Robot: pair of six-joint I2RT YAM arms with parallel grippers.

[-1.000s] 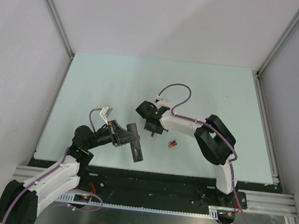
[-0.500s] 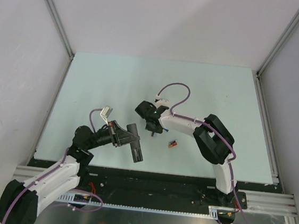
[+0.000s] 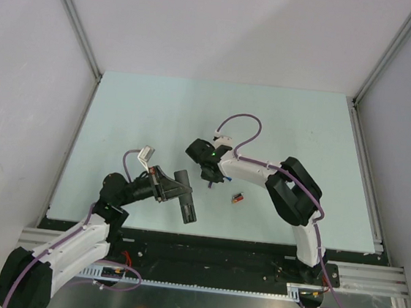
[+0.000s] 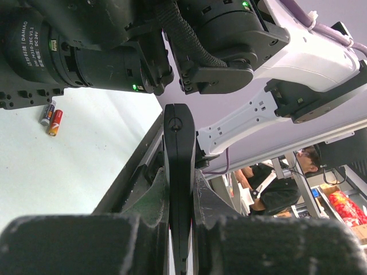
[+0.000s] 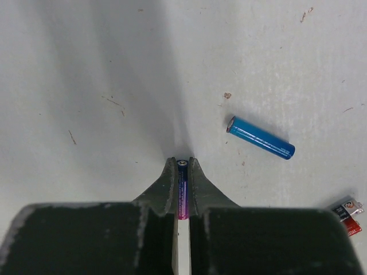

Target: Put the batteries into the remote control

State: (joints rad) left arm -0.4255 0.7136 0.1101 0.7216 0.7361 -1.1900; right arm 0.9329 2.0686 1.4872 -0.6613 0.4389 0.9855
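The black remote control stands edge-on between the fingers of my left gripper, which is shut on it just above the table's near edge. To its right, my right gripper points down at the table and is shut on a blue-purple battery that lies along its fingers. A second blue battery lies loose on the table a little to the right. A red-orange battery lies with a grey one further right, beside the right arm.
The right arm's wrist hangs close above and beyond the remote. The pale table stretches back to grey walls. A black rail runs along the near edge.
The right gripper's jaws have closed onto the blue-purple battery and the wrist has shifted slightly. The left arm and the remote have not moved.
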